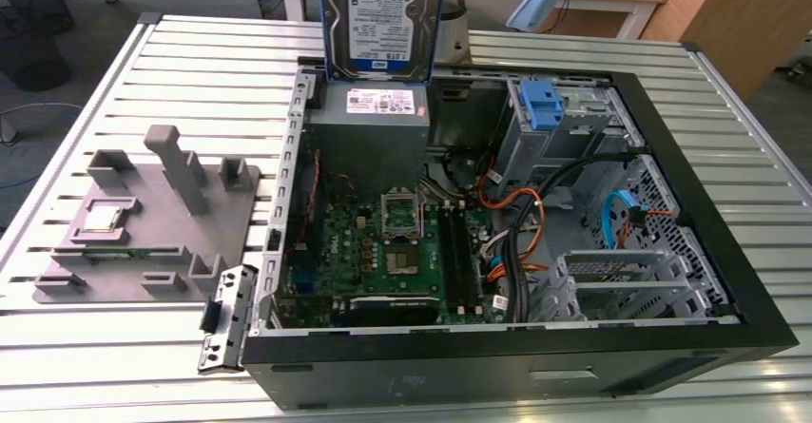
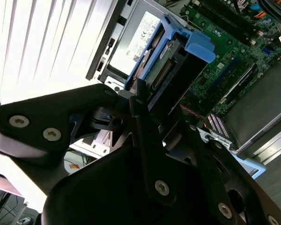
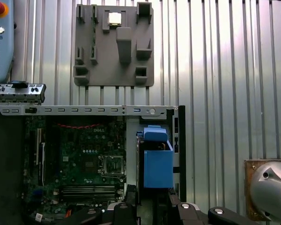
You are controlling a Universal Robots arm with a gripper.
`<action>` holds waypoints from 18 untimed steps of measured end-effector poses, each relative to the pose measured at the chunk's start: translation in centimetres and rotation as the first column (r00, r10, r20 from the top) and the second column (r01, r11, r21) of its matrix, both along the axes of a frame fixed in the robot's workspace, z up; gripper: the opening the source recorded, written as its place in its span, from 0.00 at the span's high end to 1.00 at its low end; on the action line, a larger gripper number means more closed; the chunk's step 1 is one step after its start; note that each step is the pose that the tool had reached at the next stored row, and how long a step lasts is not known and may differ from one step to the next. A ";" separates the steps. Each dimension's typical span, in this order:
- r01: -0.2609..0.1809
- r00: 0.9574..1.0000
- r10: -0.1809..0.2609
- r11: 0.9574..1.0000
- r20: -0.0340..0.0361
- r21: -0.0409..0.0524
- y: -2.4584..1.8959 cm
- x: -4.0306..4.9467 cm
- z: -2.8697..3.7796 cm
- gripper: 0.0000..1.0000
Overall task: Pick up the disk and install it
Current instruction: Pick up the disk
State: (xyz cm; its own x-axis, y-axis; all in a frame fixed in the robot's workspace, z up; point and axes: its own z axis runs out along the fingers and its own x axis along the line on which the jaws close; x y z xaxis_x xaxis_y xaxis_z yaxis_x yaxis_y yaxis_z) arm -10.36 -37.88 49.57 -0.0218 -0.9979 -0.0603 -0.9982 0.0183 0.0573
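1. End effector [image 2: 157, 101]: black fingers [image 2: 139, 101] pressed in on one end of the disk [image 1: 380, 14], pinching it. The load is carried aloft, off the desk [image 1: 190, 62].
2. The disk stands upright in the exterior view, with its white-and-blue label face toward that camera. Its blue carrier frame [image 2: 199, 47] runs along its edges, with a tab jutting out at the end away from the end effector.
3. Straight below the end effector is the grey power-supply box [image 1: 368, 124] with a white sticker, seated in a corner of the open computer case [image 1: 508, 347]. The disk hangs over that box and sits in no bay.
4. Further below and out from the end effector is the green motherboard [image 1: 394, 252], flat on the case floor. The processor socket [image 1: 399, 212] is near its middle, and black memory slots [image 1: 463, 252] lie beside the socket.
5. Across the case from the end effector is a metal drive cage [image 1: 634, 280]. A blue latch [image 1: 542, 105] sits on a bay, and orange cables [image 1: 520, 204] are looped among black ones.
6. Outside the case wall, well apart from the end effector, a grey fixture tray [image 1: 140, 204] lies on the slatted metal desk. A small silver chip [image 1: 102, 219] sits in one of its recesses.
7. A loose silver metal bracket [image 1: 226, 318] lies on the desk just beside the case's corner.
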 end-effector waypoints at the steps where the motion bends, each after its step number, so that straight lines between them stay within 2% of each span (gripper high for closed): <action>1: 0.000 1.000 0.000 1.000 0.000 0.000 0.00 0.00 0.00 0.65; 3: 0.000 1.000 0.000 1.000 0.000 0.000 -0.08 0.02 0.00 0.65; 6: 0.000 1.000 0.000 1.000 0.000 0.000 -0.50 0.04 0.00 0.65; 18: 0.002 1.000 -0.002 1.000 0.000 0.000 -3.41 0.26 -0.05 0.65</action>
State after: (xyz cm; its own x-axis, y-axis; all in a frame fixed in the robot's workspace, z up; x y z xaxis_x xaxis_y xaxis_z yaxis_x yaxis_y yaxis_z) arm -10.10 -41.28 49.51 -0.0239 -0.9979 -0.0603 -0.9981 0.0205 0.0573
